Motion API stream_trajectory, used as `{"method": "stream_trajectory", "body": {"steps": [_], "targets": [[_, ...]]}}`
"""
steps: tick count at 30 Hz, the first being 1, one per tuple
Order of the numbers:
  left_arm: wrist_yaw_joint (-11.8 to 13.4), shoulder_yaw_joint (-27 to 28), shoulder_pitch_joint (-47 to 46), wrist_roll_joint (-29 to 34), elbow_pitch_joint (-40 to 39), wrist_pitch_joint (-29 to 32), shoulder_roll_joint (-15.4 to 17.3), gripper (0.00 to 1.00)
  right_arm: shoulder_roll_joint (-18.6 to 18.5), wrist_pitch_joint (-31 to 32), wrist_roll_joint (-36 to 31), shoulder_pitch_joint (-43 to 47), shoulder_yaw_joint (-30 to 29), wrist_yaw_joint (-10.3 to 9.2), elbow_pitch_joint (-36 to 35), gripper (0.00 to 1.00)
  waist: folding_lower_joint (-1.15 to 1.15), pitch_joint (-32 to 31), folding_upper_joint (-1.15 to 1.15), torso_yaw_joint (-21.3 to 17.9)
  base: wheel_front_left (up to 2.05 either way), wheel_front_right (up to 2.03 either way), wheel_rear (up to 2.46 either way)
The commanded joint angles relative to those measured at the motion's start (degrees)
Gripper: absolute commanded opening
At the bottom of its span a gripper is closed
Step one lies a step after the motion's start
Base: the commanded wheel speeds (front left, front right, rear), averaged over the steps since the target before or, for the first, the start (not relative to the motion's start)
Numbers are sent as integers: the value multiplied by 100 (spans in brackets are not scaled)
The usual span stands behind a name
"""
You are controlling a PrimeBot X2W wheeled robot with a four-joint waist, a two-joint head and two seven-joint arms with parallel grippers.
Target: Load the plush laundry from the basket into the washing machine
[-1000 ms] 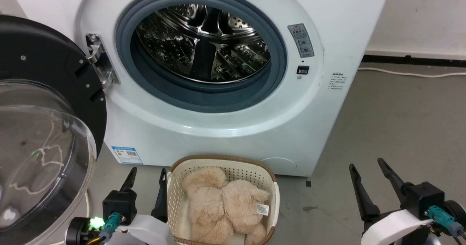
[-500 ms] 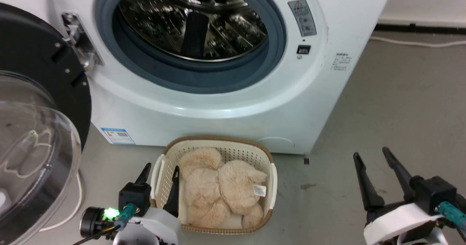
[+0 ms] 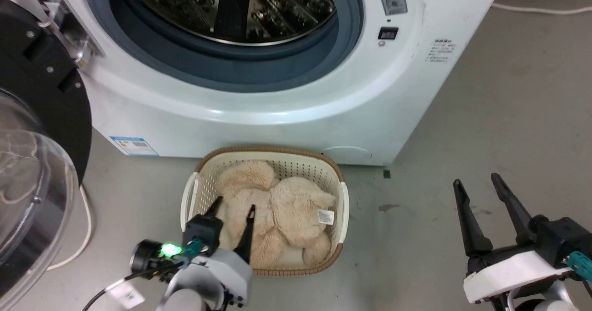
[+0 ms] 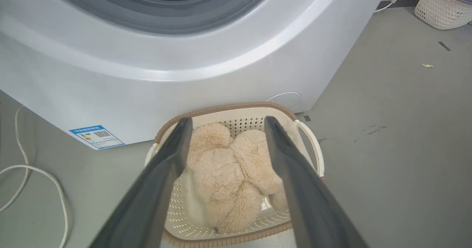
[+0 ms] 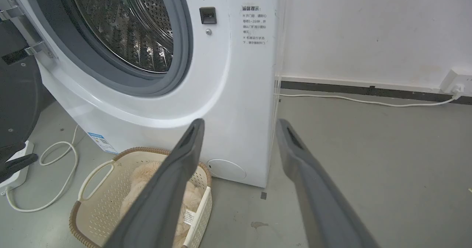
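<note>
The basket (image 3: 344,195) stands on the floor (image 3: 485,117) just in front of the washing machine (image 3: 286,117), below its round mouth, probably so the lift from one to the other is short and nearly straight up and forward. The plush laundry (image 3: 282,204) lies curled inside the basket and fills most of it, its white tag (image 3: 326,216) toward the right wall. The left claw (image 3: 234,204) hangs over the basket's near-left part with its two fingers spread apart and empty, their tips framing the plush in the left wrist view, which looks like the line-up for a downward grab. How far the tips are above the fur cannot be told. The right claw (image 3: 477,179) is also spread and empty, well apart over bare floor to the right, out of the way. The door (image 3: 32,177) is swung fully open to the left, so the drum (image 3: 231,6) is exposed, and the path from basket to drum looks free. The edges to mind are the basket's brown rim and left handle beside the fingers, the grey-blue gasket (image 3: 222,68) lip the toy must clear, and the door close on the left arm's side. A white cable (image 3: 85,228) lies on the floor left of the basket.
</note>
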Motion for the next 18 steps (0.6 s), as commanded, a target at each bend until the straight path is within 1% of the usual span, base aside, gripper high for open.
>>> {"method": "stream_trajectory", "body": {"steps": [1, 9, 15, 18], "targets": [[-38, -131, -172, -66, 158, -52, 49, 100, 10, -62, 69, -122, -6, 1, -60, 100, -1, 99, 0, -18, 0, 0, 0], [-88, -888, -663, -524, 810, -99, 144, 100, 12, -157, 192, -197, -1, 2, -127, 100, -1, 435, 0, -72, 0, 0, 0], [-126, -1404, -1045, -989, 1228, 96, 238, 100, 13, -229, 293, -268, -2, 2, -185, 100, -1, 734, 0, -113, 0, 0, 0], [-144, -1570, -1261, -1179, 1494, 178, 320, 100, 14, -265, 353, -303, 9, 2, -218, 100, -1, 886, 0, -141, 0, 0, 0]]}}
